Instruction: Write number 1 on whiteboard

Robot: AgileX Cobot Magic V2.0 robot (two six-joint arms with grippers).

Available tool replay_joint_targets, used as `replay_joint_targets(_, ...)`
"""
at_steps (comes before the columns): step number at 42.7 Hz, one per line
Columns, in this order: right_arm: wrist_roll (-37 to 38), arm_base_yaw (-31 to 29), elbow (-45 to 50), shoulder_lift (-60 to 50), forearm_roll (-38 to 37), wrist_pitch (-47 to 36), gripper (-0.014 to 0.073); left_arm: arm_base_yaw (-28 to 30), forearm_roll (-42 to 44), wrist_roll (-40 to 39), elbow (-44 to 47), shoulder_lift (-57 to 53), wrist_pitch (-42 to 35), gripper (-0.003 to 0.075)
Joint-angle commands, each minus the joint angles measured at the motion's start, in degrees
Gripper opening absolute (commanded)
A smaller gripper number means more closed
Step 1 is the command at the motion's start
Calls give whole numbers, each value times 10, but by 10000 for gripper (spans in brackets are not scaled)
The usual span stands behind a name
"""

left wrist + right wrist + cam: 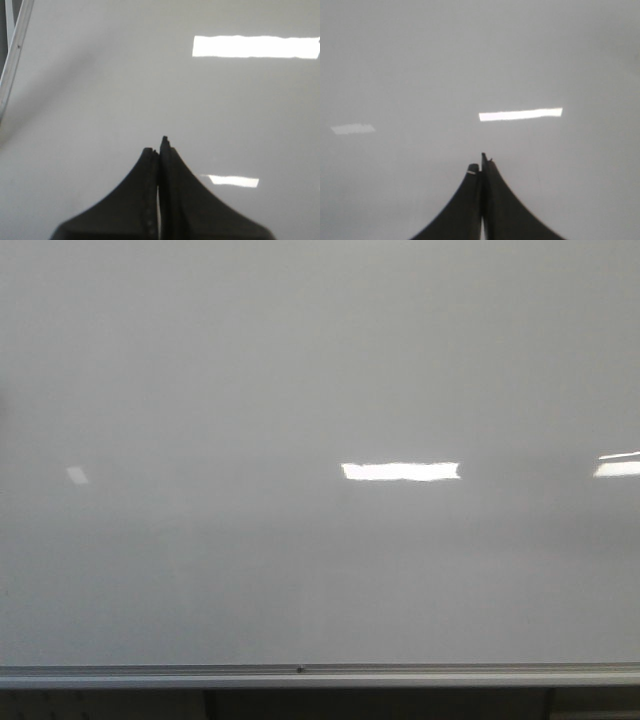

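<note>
A glossy pale whiteboard (300, 390) fills the view, with a silver rail (150, 676) along its bottom edge. The left gripper (159, 147) and right gripper (480, 165) both have jaws pressed together, empty.

I find nothing readable from here: the whiteboard (200, 390) carries no writing, number or label that I can make out in any view.

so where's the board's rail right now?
In the front view the rail runs along the bottom edge of the whiteboard, side to side. The left wrist view catches a strip of it too.
</note>
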Motion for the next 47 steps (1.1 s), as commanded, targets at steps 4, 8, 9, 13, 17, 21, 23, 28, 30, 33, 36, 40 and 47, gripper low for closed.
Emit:
replay_joint_targets(4, -4, -4, -123, 56, 3, 26, -60, -3, 27, -7, -124, 59, 61, -20)
replay_joint_targets(8, -4, -4, -164, 120, 4, 48, -60, -3, 57, -7, -169, 129, 111, -20)
replay_joint_targets(9, -4, -4, -170, 140, 4, 49, -60, -3, 62, -7, -179, 146, 119, -20)
replay_joint_targets(13, -4, -4, -189, 196, 9, 49, -60, -3, 79, -7, -204, 214, 132, -20)
replay_joint_targets(17, -4, -4, -193, 226, 14, 42, -60, -3, 79, -7, -216, 258, 133, -20)
replay_joint_targets(21, -4, -4, -192, 235, 14, 42, -56, -3, 79, -7, -216, 277, 128, -18)
replay_joint_targets(23, -4, -4, -192, 234, 14, 42, -42, -3, 79, -7, -216, 279, 129, -3)
replay_joint_targets(28, -4, -4, -192, 234, 14, 40, 166, -3, 79, -7, -216, 279, 130, 284)
replay_joint_targets(30, -4, -4, -192, 234, 14, 40, 294, -3, 79, -7, -216, 279, 131, 458)
replay_joint_targets(33, -4, -4, -192, 234, 14, 41, 407, -3, 79, -7, -216, 279, 131, 624)
replay_joint_targets(36, -4, -4, -192, 234, 14, 41, 481, -3, 79, -7, -216, 279, 127, 694)
replay_joint_targets(40, -4, -4, -192, 234, 14, 41, 508, -3, 77, -7, -216, 279, 118, 690)
replay_joint_targets(47, -4, -4, -192, 234, 14, 41, 508, -3, 108, -6, -222, 327, 127, 651)
